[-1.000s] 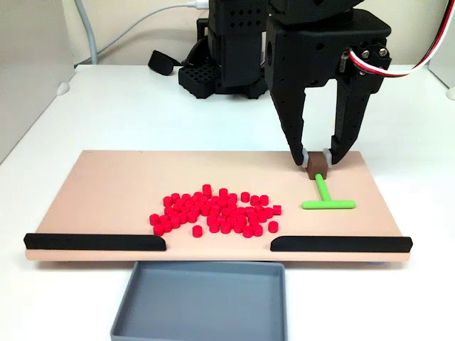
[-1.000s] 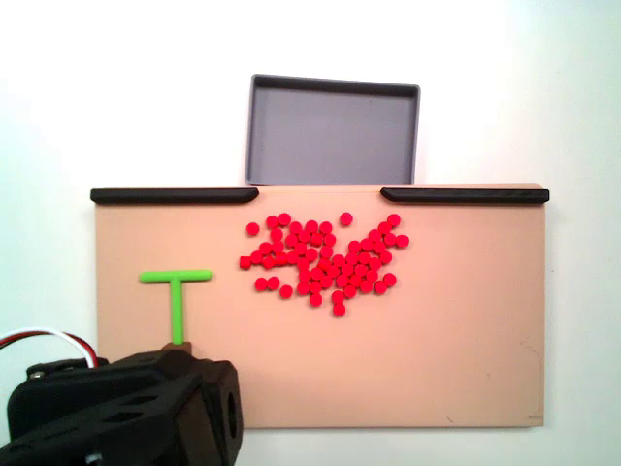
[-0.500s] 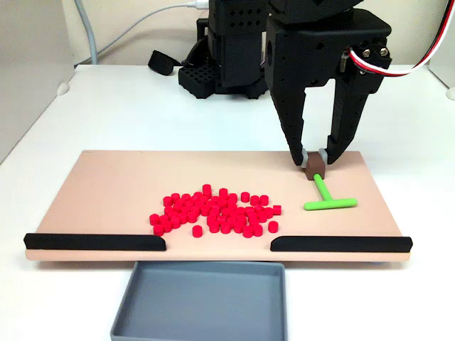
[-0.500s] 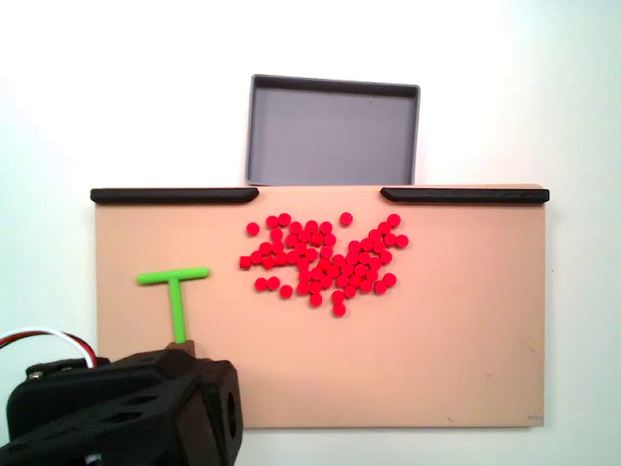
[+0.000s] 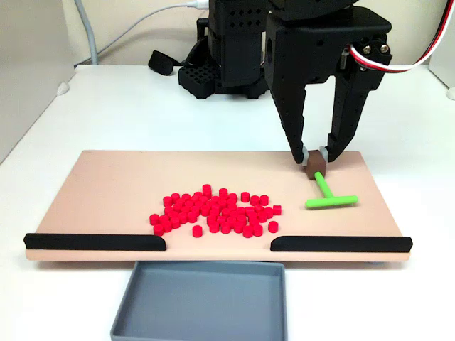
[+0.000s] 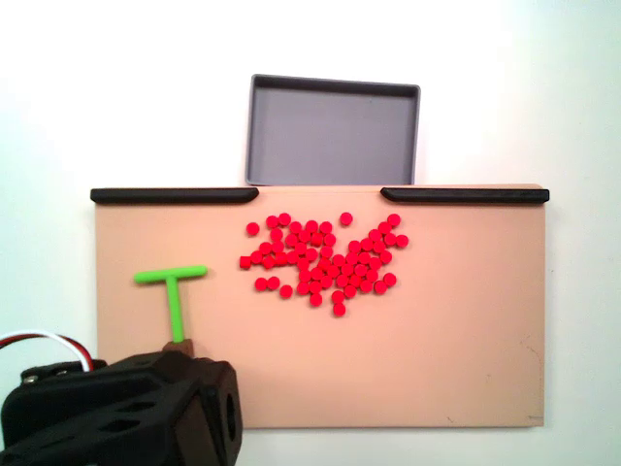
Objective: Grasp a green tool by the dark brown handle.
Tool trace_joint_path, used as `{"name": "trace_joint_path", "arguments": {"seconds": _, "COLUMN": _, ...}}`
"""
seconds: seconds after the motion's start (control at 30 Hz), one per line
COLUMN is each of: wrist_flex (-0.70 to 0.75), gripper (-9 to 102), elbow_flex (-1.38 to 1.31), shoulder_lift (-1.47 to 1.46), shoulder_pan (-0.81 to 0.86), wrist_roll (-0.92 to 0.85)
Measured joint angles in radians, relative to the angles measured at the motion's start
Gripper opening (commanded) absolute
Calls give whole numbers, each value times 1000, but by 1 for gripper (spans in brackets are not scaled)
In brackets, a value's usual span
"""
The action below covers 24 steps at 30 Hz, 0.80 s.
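Gripper [image 5: 316, 157] clenched on handle [image 5: 316, 166] of tool [image 5: 329, 196], board's [image 5: 106, 185] 2 o'clock corner.
White table [image 5: 106, 114], grey tray [image 5: 202, 298] at board's 6, red cylinders [image 5: 213, 211] mid-board, black strips [image 5: 96, 242] along near edge.

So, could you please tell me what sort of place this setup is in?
Probably a lab or hobby bench: a white table holds a tan board, a heap of red cylinders, a grey tray and cables.

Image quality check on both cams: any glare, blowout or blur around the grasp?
In a fixed view from the front, lighting is even and soft, shadows faint, and the dark brown handle is sharp between the jaws. In a fixed view from above, the white table is blown out, and the arm covers most of the handle.
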Motion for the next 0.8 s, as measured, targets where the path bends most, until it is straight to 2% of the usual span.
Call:
{"name": "trace_joint_path", "arguments": {"seconds": 0.3, "wrist_flex": 25, "gripper": 0, "elbow_flex": 0, "shoulder_lift": 112, "shoulder_pan": 81, "wrist_roll": -92}}
{"name": "trace_joint_path", "arguments": {"seconds": 0.53, "wrist_flex": 167, "gripper": 0, "elbow_flex": 0, "shoulder_lift": 216, "shoulder_pan": 176, "wrist_roll": -255}}
{"name": "trace_joint_path", "arguments": {"seconds": 0.8, "wrist_flex": 181, "gripper": 0, "elbow_flex": 0, "shoulder_lift": 238, "shoulder_pan": 275, "wrist_roll": -345}}
